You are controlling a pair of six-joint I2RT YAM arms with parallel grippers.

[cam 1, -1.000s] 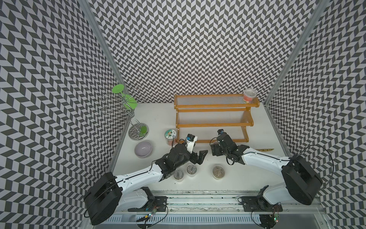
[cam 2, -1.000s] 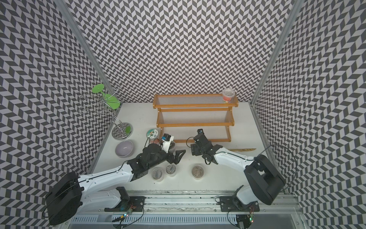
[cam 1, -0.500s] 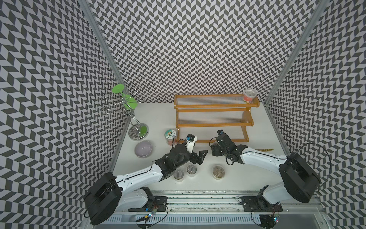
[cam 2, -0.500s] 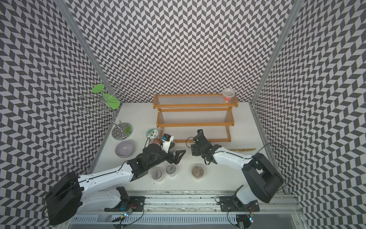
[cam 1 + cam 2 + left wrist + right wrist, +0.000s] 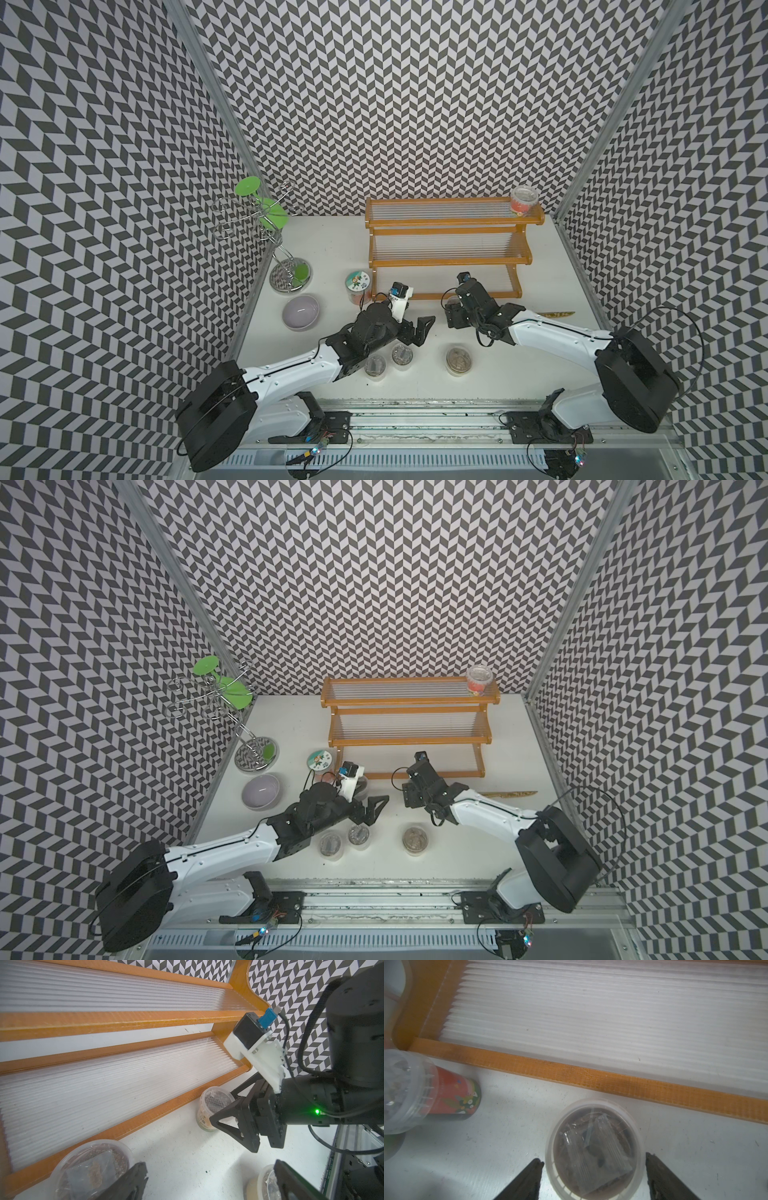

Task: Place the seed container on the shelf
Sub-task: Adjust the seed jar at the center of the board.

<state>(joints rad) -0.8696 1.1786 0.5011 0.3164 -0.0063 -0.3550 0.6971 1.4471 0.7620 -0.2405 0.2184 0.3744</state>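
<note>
A clear round seed container with dark seeds and a small bag inside stands on the white table just in front of the shelf's lowest rail. My right gripper has one finger against each side of it; in the left wrist view its black fingers clasp the tub. In both top views the right gripper covers the tub. My left gripper hovers wide open to the left, nothing between its fingers.
Three more clear tubs stand near the front edge. A red jar sits on the top tier. A printed-lid jar, purple bowl, wire stand and wooden stick lie around.
The right gripper's jaws have narrowed onto the seed container. Both arms have otherwise stayed nearly still.
</note>
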